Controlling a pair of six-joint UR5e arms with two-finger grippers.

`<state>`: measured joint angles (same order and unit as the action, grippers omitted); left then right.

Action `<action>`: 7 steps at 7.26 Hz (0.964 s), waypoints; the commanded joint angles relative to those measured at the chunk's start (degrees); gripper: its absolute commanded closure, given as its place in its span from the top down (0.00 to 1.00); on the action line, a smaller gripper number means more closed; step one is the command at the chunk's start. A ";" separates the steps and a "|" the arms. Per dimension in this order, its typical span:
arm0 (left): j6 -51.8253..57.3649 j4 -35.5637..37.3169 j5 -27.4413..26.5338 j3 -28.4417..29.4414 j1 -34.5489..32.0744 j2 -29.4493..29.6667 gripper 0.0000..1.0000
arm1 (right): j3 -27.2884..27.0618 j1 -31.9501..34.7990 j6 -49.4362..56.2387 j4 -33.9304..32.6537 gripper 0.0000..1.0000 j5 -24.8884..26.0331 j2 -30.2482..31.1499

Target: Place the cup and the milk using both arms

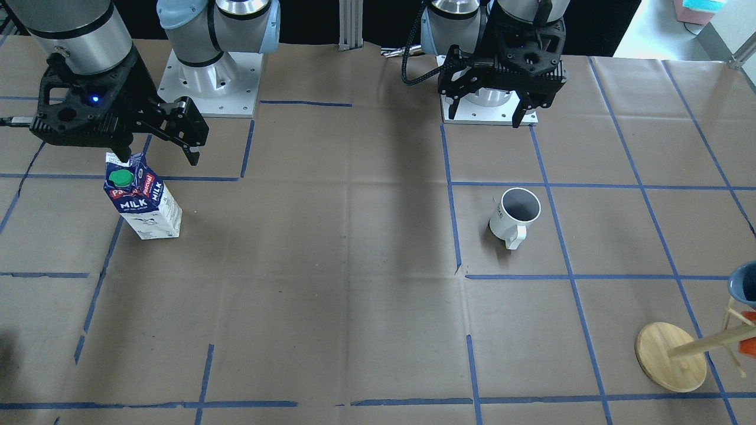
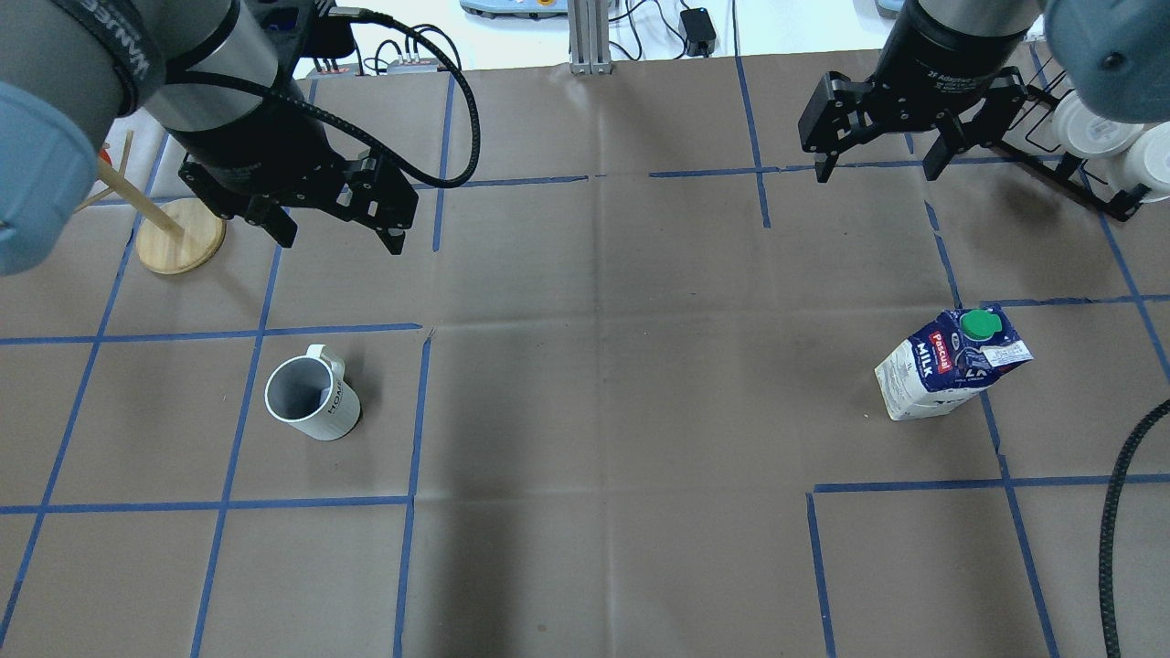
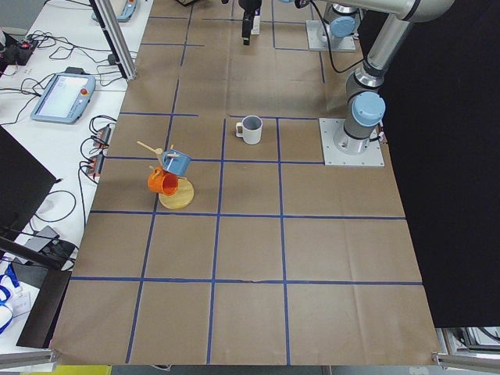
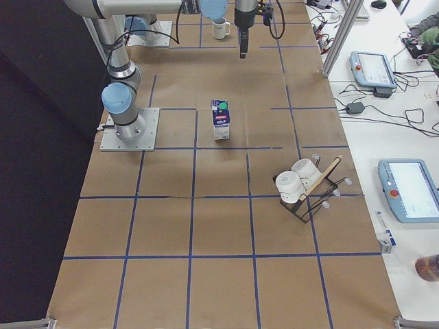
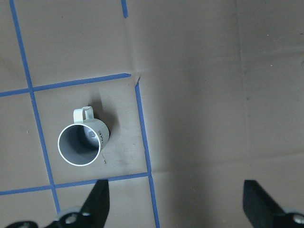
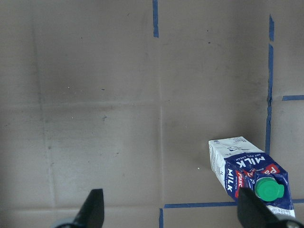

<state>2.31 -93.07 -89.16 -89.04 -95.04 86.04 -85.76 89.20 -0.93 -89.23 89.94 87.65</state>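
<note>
The table (image 2: 585, 548) is covered with brown paper, and blue tape (image 2: 320, 330) divides it into squares. The left arm (image 2: 183, 64) and the right arm (image 2: 960, 37) both hang high above it.

The left claw (image 2: 339, 239) points down. Its two fingers (image 5: 97, 202) are wide apart and nothing is between them. The right claw (image 2: 877, 171) also points down with its fingers (image 6: 92, 209) spread, and it is empty too.

A wooden stand (image 2: 180, 236) with a round base is on the table to the outer side of the left claw. A black wire rack (image 2: 1088, 178) with white cups is on the outer side of the right claw.

The milk (image 2: 941, 370) stands on its base on the table, well below the right claw and not touching it. In that claw's own camera it is close to one finger, not in the middle of the gap, and its green cap (image 6: 269, 190) faces up.

The cup (image 2: 311, 399) stands upright on the table, well below the left claw and apart from it. In that claw's camera it is just ahead of one finger, off to that side of the gap. Its handle points away from the robot.
</note>
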 commanded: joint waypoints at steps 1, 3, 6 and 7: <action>0.06 0.00 0.13 0.00 0.47 0.00 1.00 | 0.15 0.00 0.05 -0.15 1.00 -0.46 -0.20; 0.33 -0.09 0.04 0.00 0.47 -0.09 1.00 | 0.86 -0.08 -0.04 0.02 1.00 -0.21 0.15; 0.50 -0.18 0.04 0.00 0.47 -0.09 1.00 | 0.33 0.27 -2.13 1.42 1.00 -0.03 -0.11; 0.59 -0.26 -0.05 -0.08 0.56 -0.09 1.00 | 0.68 0.35 -2.32 4.30 1.00 -0.29 0.33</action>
<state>2.80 -93.27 -89.15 -89.07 -94.54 85.96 -85.34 89.46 -2.58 -87.51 89.74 87.75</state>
